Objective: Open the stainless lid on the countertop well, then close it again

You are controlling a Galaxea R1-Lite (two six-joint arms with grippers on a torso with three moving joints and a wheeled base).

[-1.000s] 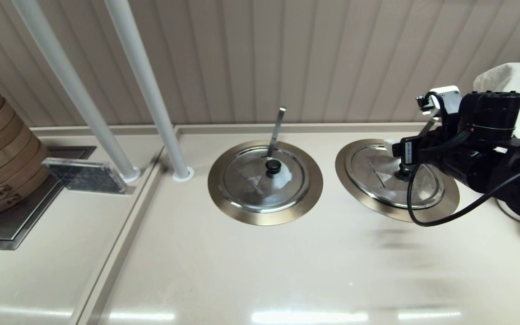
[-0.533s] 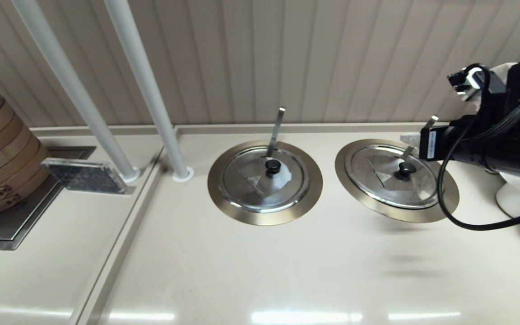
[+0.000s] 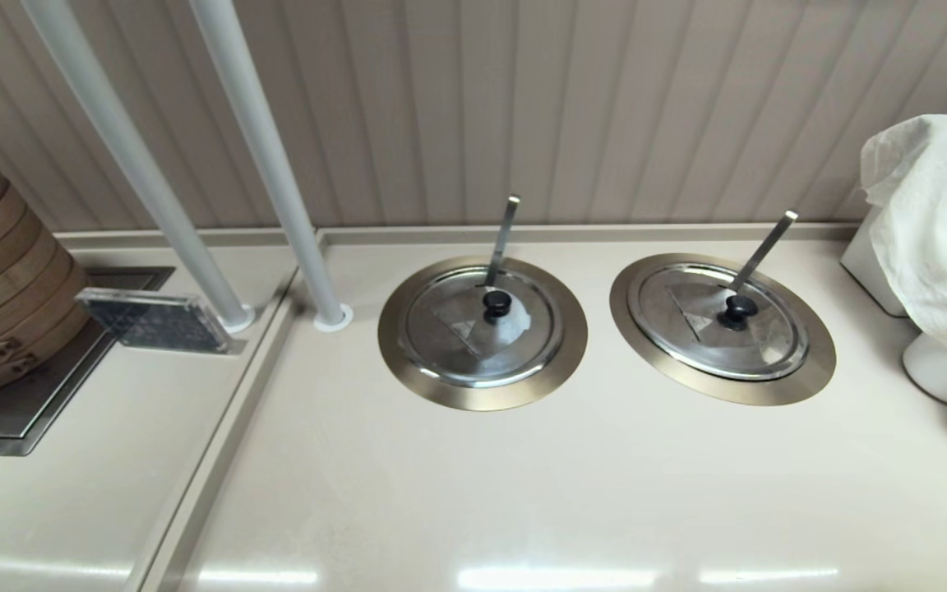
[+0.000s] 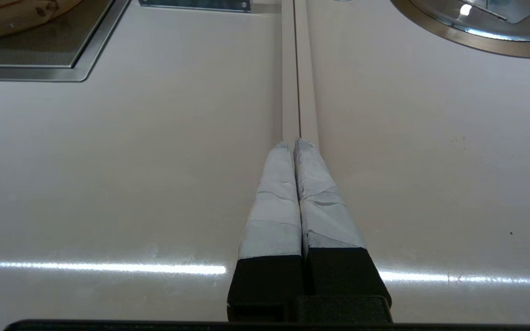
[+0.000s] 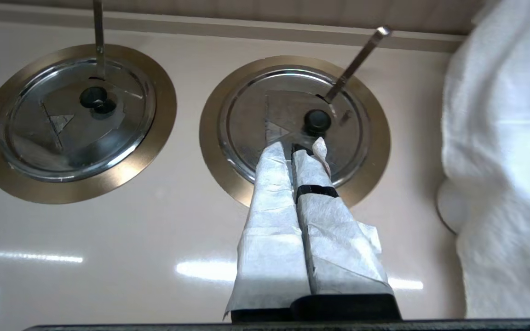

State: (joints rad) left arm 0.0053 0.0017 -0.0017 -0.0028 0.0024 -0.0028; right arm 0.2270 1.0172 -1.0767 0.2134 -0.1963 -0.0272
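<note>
- Lid [image 3: 720, 321] sits seated in the right well [image 3: 810, 374], handle [image 3: 761, 249] slanting through its edge.
- Rigid, slick steel; probably light. Take it by the knob [image 3: 739, 309].
- Right gripper [image 5: 299, 148] closed, empty, clear of the lid; left gripper [image 4: 292, 143] closed, parked.

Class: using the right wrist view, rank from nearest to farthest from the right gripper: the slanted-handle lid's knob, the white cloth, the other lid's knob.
From the right gripper:
1. The stainless lid knob, just beyond the fingertips.
2. White cloth, off to one side.
3. Twin lid's knob, across on the neighbouring well.
</note>
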